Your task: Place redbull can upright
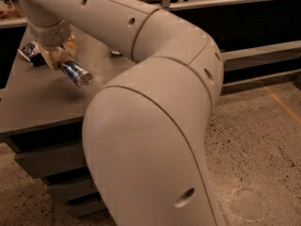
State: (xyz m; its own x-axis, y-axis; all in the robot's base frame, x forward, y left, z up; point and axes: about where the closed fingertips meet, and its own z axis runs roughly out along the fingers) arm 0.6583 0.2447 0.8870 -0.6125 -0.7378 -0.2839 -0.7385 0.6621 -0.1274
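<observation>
The redbull can (76, 73) is a slim blue and silver can. It is tilted, with its silver end pointing down to the right, held above the grey table (42, 102). My gripper (59, 58) sits at the upper left and is shut on the can's upper part. The big white arm fills the middle of the view and hides much of the table behind it.
A dark and white snack bag (30, 51) lies on the table's far left, just behind the gripper. A small dark object (115, 53) lies on the table near the arm. The table stands on drawers; speckled floor (263, 149) lies to the right.
</observation>
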